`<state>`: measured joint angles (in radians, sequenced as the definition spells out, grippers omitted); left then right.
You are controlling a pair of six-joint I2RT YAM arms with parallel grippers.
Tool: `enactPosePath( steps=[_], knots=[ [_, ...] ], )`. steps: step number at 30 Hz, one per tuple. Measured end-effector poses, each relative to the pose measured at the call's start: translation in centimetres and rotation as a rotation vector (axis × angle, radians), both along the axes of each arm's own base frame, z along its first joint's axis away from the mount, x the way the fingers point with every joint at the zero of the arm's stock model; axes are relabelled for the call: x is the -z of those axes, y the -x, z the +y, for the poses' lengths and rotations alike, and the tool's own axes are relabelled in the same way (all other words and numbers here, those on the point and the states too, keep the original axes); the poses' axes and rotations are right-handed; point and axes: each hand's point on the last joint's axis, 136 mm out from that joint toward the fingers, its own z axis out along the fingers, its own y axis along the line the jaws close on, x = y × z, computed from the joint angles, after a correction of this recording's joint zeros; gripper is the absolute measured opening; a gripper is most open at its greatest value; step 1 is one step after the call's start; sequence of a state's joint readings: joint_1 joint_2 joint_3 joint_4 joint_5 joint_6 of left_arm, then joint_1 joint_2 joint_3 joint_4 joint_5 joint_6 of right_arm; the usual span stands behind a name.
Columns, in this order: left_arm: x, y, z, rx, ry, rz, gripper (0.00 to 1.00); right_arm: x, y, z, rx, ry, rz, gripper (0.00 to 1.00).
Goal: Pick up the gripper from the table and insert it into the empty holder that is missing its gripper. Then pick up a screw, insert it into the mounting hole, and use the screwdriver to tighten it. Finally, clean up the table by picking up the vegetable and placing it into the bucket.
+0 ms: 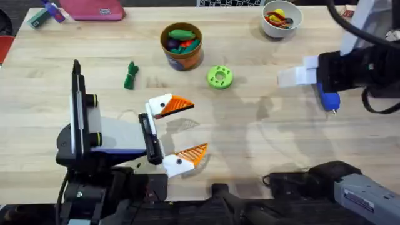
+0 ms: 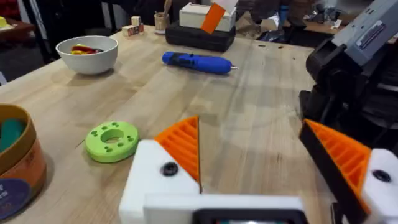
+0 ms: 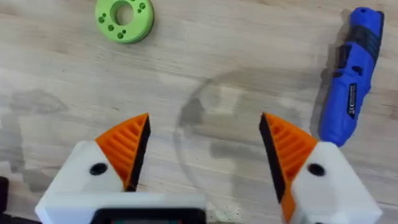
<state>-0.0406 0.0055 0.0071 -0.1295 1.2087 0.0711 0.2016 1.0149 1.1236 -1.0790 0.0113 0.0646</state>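
My left gripper (image 1: 197, 127) (image 2: 249, 130) stands open at the table's front centre. Both of its white fingertip blocks carry an orange ribbed pad, so no holder stands empty and no loose gripper pad lies in view. My right gripper (image 1: 294, 70) (image 3: 205, 121) hovers open at the right, also with both pads on. The blue screwdriver (image 1: 329, 100) (image 3: 351, 93) (image 2: 196, 62) lies on the table just beside it, partly under the right arm. The dark green vegetable (image 1: 130, 75) lies at the left middle. The orange-brown bucket (image 1: 182, 45) (image 2: 15, 162) holds toy pieces. A loose screw is out of view.
A round green disc (image 1: 219, 77) (image 2: 112, 140) (image 3: 124, 18) lies right of the bucket. A white bowl (image 1: 281, 17) (image 2: 87, 53) with red and yellow bits stands at the back right. A pink pouch (image 1: 94, 9) lies at the back left edge.
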Motion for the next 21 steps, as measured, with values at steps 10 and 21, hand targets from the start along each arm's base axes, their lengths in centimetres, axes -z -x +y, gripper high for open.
enactPosePath(
  steps=[10,21],
  knots=[
    [0.0,-0.01,0.0,0.0,0.0,0.0,0.986,0.05,0.08,-0.02,0.006,-0.002,0.005,0.994],
    [0.0,0.0,0.0,0.0,0.0,0.0,0.904,0.09,0.15,-0.03,0.006,-0.002,0.008,0.994]
  ],
)
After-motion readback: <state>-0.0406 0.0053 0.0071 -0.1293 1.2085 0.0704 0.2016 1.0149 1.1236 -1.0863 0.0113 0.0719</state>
